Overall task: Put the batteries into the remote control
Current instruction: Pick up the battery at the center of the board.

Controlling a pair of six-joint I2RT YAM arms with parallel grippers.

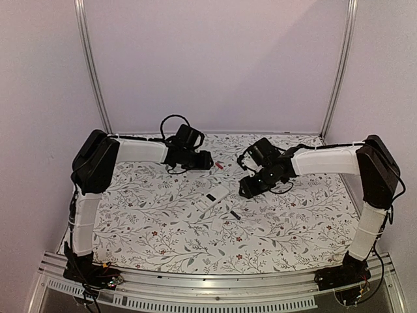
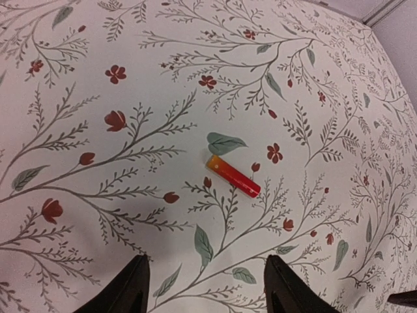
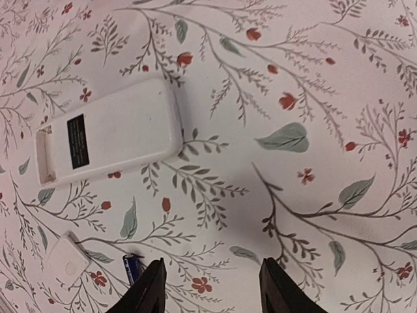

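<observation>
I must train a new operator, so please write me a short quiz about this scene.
1. True or false: the remote control lies with its buttons upward.
2. What lies ahead of the left gripper? A) a red battery B) a loose cover C) a cable
3. Fill in: the right gripper has its jaws ___ and holds nothing.
Key: 1 false, its back is up; 2 A; 3 open.

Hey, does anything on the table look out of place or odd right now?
The remote control lies face down, its battery bay open, with a small white cover loose beside it. A dark battery lies by the cover, a red battery farther off.
</observation>
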